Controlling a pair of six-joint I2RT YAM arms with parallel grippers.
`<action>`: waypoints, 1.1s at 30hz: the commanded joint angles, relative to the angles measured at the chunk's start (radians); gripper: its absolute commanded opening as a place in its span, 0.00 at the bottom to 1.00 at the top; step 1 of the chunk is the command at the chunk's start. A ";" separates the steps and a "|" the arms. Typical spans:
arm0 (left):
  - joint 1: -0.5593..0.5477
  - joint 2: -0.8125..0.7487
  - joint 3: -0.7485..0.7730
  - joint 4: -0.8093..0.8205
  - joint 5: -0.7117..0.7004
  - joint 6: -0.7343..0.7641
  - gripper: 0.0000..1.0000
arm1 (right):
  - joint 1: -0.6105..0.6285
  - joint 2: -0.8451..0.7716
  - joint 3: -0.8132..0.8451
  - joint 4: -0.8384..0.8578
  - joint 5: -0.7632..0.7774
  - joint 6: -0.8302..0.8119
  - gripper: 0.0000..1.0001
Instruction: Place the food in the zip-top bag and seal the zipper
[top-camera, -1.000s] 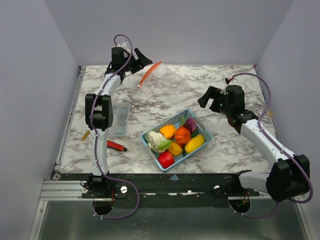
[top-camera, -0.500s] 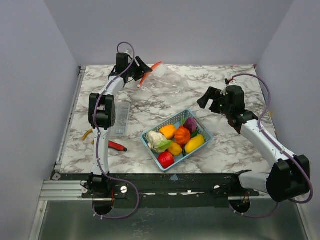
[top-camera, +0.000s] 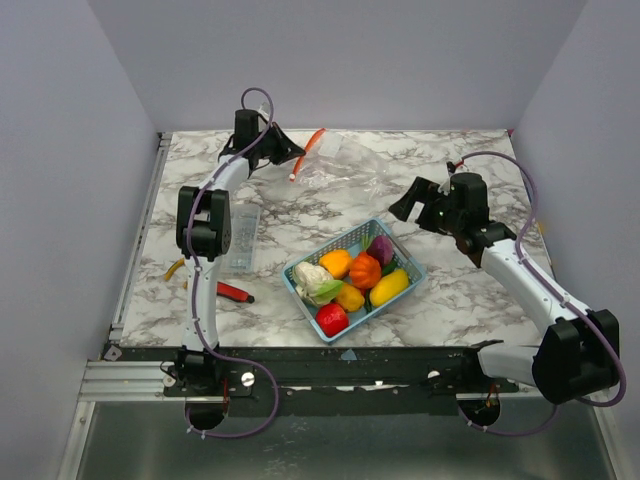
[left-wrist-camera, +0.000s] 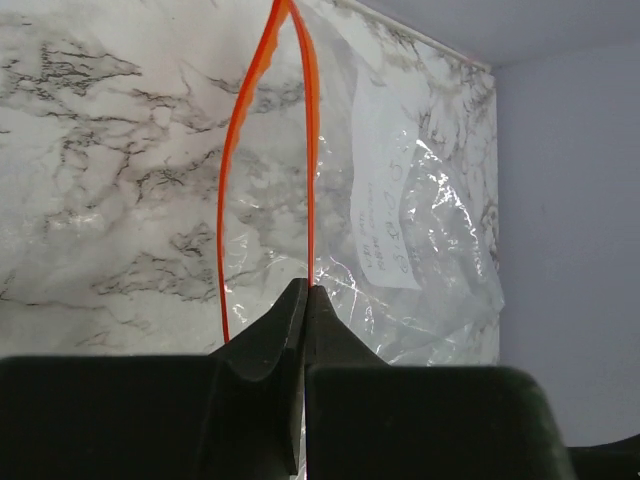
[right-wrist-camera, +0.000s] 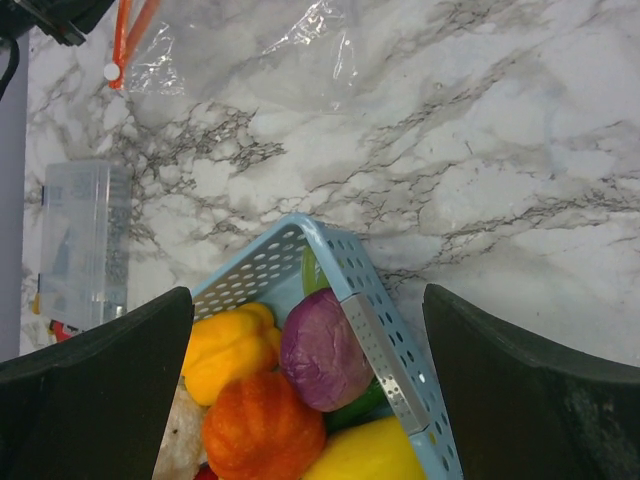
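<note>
The zip-top bag (top-camera: 350, 162) lies crumpled and clear at the back of the table, its mouth gaping. My left gripper (top-camera: 291, 153) is shut on one side of the red-orange zipper (top-camera: 307, 150). In the left wrist view the black fingertips (left-wrist-camera: 298, 300) pinch the right-hand strip of the zipper (left-wrist-camera: 312, 150), while the other strip bows away to the left, and the zip-top bag (left-wrist-camera: 430, 240) spreads behind. The food (top-camera: 355, 275) fills a blue basket (top-camera: 344, 238). My right gripper (top-camera: 412, 200) hovers open just behind the basket, over the purple piece (right-wrist-camera: 325, 350).
A clear rigid box (top-camera: 242, 236) lies beside the left arm, with a red-and-black handled tool (top-camera: 233, 292) nearer the front edge. Grey walls enclose the table at the back and on both sides.
My left gripper has closed from wide open onto the zipper and shifted slightly right, dragging the bag's edge with it. The right arm has edged slightly left.
</note>
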 joint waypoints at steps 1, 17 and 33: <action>-0.002 -0.135 -0.026 0.041 0.093 0.055 0.00 | -0.003 0.007 0.023 -0.049 -0.056 0.054 1.00; -0.002 -0.529 -0.104 -0.471 -0.242 0.425 0.00 | 0.024 0.080 0.124 -0.147 0.076 0.199 1.00; -0.161 -0.870 -0.491 -0.465 -0.374 0.567 0.00 | 0.242 0.386 0.541 -0.200 0.227 0.268 1.00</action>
